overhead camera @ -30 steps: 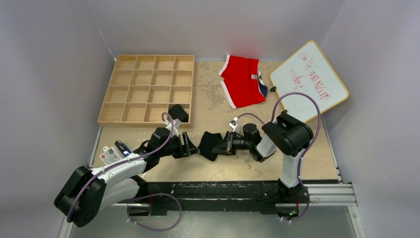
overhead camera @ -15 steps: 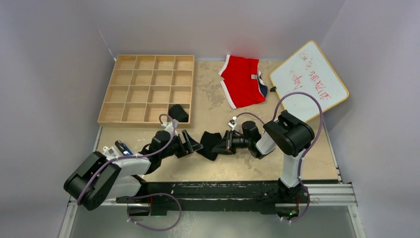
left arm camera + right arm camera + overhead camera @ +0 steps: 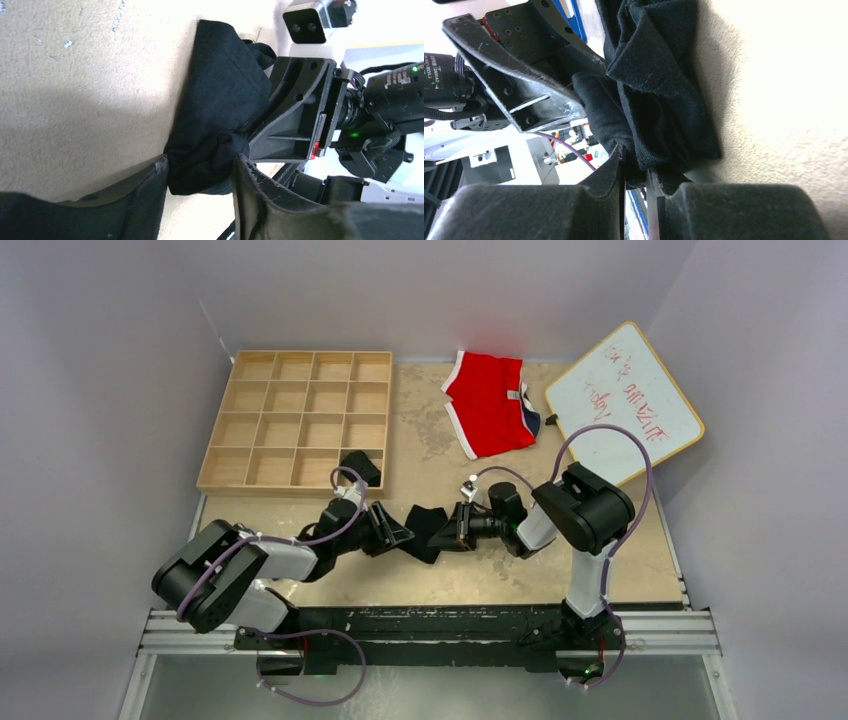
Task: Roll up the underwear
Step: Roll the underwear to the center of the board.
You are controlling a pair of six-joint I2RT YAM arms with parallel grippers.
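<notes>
Seen from above, the black underwear (image 3: 424, 530) lies crumpled on the table (image 3: 440, 580) at centre frame. The left gripper (image 3: 390, 533) and right gripper (image 3: 452, 528) meet it from opposite sides. The left wrist view adds that the left fingers (image 3: 150, 200) stand moderately apart, with a bunched end of the cloth filling the gap and touching both. The right wrist view shows that gripper's jaws almost together, pinching a fold. Only the overhead view shows a second black underwear (image 3: 360, 468) at the lower right corner of the wooden grid tray (image 3: 290, 425). It also shows the red briefs (image 3: 490, 405) and, at upper right, the whiteboard (image 3: 625, 400).
</notes>
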